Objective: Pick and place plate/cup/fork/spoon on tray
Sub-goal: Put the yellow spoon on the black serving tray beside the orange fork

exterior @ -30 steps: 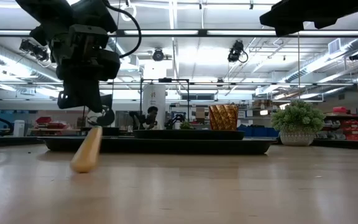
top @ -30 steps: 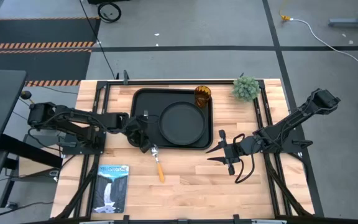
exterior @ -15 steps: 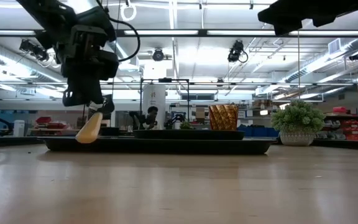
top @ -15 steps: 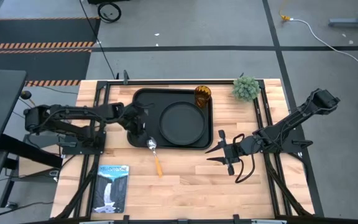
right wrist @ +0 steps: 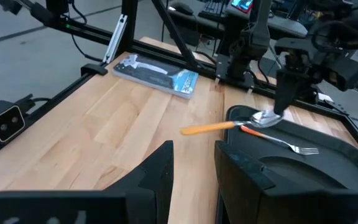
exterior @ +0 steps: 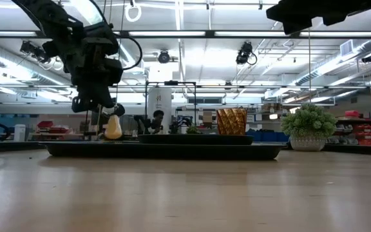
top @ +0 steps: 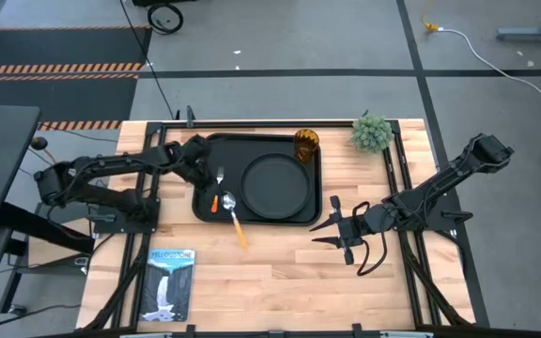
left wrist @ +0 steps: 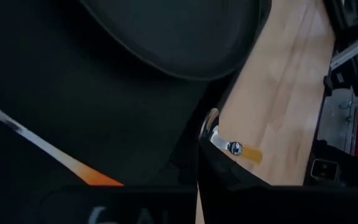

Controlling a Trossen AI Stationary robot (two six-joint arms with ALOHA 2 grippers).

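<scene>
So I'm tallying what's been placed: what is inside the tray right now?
The tray holds the plate, the cup in its far right corner and the fork. The spoon is held over its near rim by the left gripper; contact is hidden.

Pale, smooth wooden table; matte black tray; shiny metal spoon with yellow-orange plastic handle.

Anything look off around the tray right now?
The spoon, clamped in the left gripper, hangs across the tray rim, bowl over the tray, yellow-orange handle out over the table. The fork lies flat inside. Nothing spilled or damaged.
</scene>
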